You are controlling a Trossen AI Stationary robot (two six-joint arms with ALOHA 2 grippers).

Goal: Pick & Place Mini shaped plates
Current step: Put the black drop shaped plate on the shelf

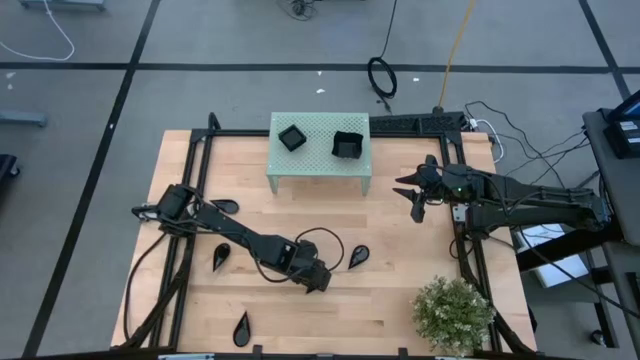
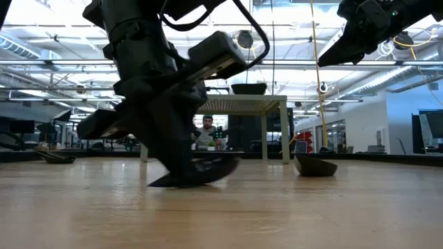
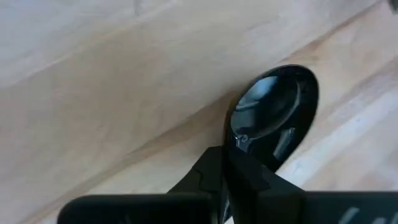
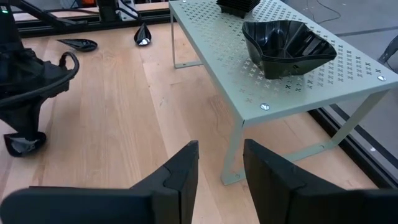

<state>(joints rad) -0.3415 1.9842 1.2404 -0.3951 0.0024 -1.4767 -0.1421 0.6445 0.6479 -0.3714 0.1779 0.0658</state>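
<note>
Left pincer [image 1: 318, 279]: down at the desk [image 1: 400, 250], near centre, clamped on the pointed end of a teardrop plate [image 3: 277, 112]. The grip takes only the narrow tip, and the bowl juts out free. Risk: the glossy plate pivots or slips out on lifting, since the hold is small and off-balance.

Plate just right of it [image 1: 358, 257]: close by; a swing could knock it.

Other teardrop plates: three lie on the left half of the desk, untouched.

Stand [image 1: 320, 150], far centre: carries two plates [image 1: 347, 145]. Risk: a tilted release slides the plate off the stand.

Right pincer [image 4: 221, 171]: fingers apart, empty, hovering right of the stand. Risk: crowding the left arm's approach.
</note>
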